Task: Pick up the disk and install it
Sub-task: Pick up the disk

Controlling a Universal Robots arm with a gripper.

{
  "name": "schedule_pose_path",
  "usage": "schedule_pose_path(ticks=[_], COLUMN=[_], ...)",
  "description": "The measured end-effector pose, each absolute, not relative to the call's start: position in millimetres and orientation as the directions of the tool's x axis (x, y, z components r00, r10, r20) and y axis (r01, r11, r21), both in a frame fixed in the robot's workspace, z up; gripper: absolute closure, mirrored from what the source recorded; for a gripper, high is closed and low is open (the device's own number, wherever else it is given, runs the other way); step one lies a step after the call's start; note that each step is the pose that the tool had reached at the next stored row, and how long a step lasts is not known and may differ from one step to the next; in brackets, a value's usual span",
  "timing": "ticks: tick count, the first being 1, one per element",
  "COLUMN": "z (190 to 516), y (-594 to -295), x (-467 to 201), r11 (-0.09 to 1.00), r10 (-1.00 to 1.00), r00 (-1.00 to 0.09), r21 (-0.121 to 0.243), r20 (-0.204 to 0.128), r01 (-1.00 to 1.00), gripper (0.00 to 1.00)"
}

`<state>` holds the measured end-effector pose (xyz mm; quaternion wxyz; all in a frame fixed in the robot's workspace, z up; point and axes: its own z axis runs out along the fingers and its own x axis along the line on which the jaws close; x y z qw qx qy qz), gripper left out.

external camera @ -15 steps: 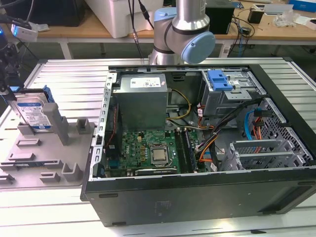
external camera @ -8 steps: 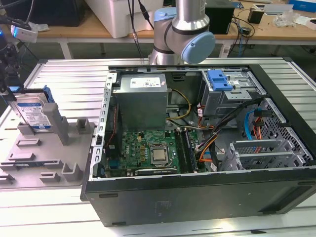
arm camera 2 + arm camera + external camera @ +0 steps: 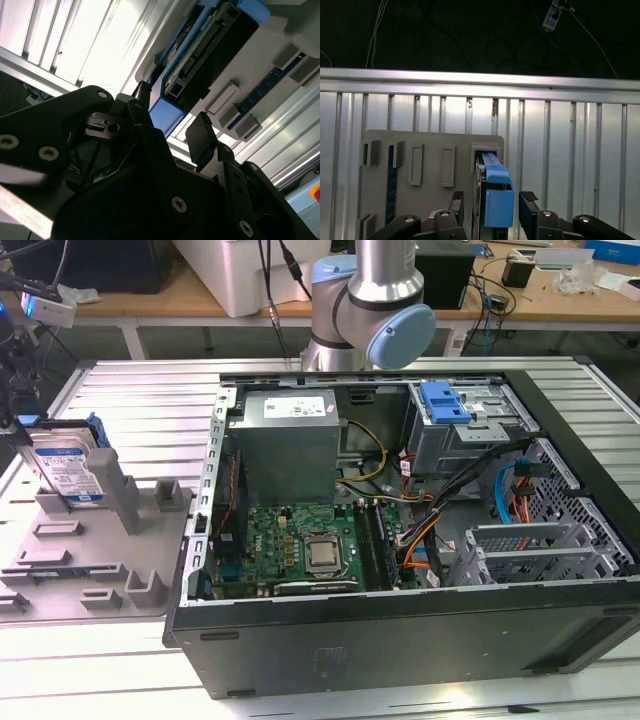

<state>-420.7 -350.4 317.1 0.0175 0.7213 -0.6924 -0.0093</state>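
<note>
The disk (image 3: 72, 468) stands on edge in a slot of the grey holder plate (image 3: 100, 560) at the exterior view's left, its white-and-blue label showing and a blue bracket round its edges. My gripper (image 3: 22, 425) hangs at the disk's upper end. In the first wrist view the gripper (image 3: 492, 202) is open, its black fingers (image 3: 527, 202) on either side of the disk's blue bracket (image 3: 499, 205), with a small gap on each side. In the second wrist view the gripper (image 3: 172, 120) straddles the same blue end of the disk (image 3: 210, 40).
The open computer case (image 3: 400, 630) lies to the exterior view's right of the holder. Inside are a silver drive cage with a blue latch (image 3: 445, 400), a grey power-supply box (image 3: 290, 445), a motherboard (image 3: 300, 540) and cables. A ribbed metal table (image 3: 130, 390) bears everything.
</note>
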Motion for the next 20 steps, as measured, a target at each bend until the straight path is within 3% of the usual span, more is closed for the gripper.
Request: schedule_pose_path(ticks=[20], z=[310.7], y=[-347.3], x=[-421.0], r11=[-0.041], r10=[-0.999], r00=[0.041], r21=[0.038], r20=[0.011], r01=[-0.998], gripper=[0.44])
